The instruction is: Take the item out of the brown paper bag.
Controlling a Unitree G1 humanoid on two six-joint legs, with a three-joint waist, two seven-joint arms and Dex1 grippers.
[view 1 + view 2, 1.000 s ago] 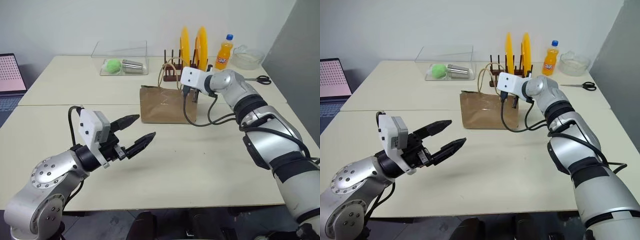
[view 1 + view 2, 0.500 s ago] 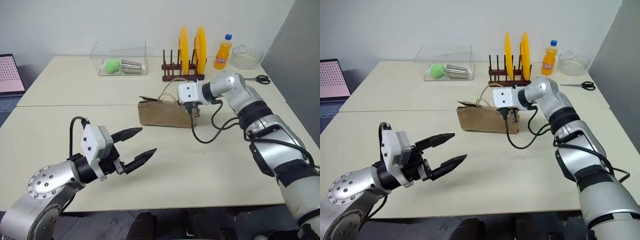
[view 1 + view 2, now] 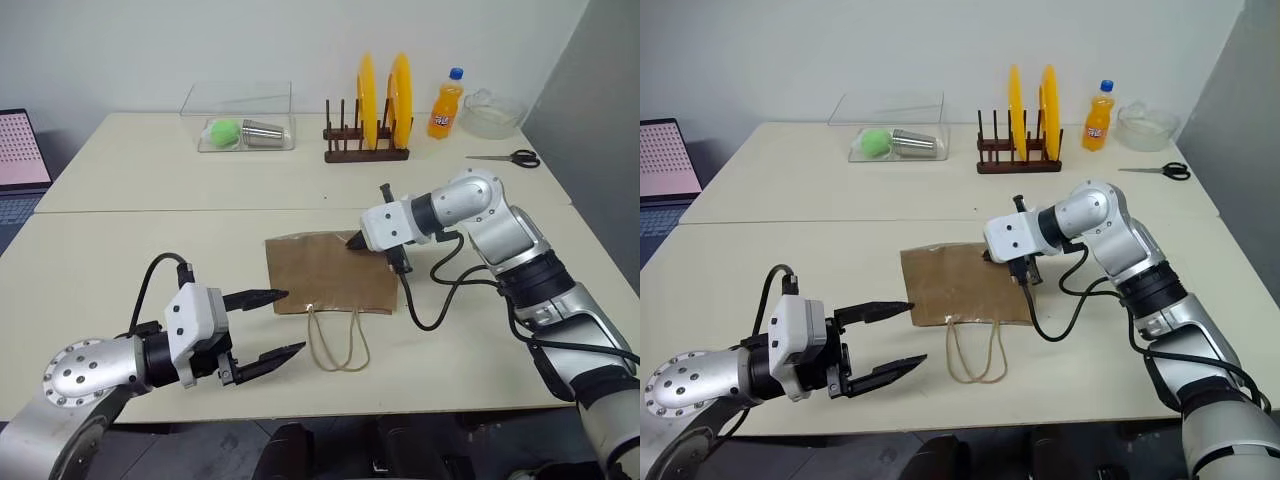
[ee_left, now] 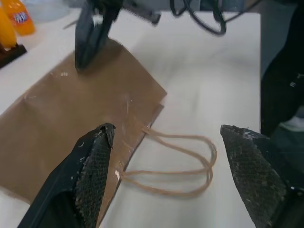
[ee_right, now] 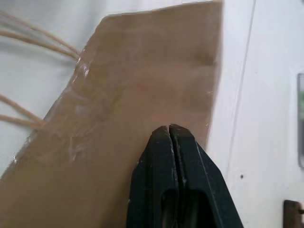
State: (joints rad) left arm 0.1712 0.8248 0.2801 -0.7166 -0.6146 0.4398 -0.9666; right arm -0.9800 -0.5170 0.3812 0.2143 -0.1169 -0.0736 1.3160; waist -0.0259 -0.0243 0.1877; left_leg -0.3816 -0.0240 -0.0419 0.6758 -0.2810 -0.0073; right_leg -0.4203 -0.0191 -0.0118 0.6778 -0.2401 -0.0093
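table (image 3: 120, 250): flat brown paper bag (image 3: 320, 275) hides contents

No readable text, brand or number anywhere. Orange soda bottle (image 3: 446, 104), far right on table: dark label patch, lettering too small to read; same label in left wrist view, blurred. Laptop screen (image 3: 20, 148), far left: pink dotted grid, no legible characters. Brown paper bag (image 3: 328, 273), near centre: plain, unprinted.

brown paper bag (image 3: 328, 272) | creased, lying flat on table | handles toward robot
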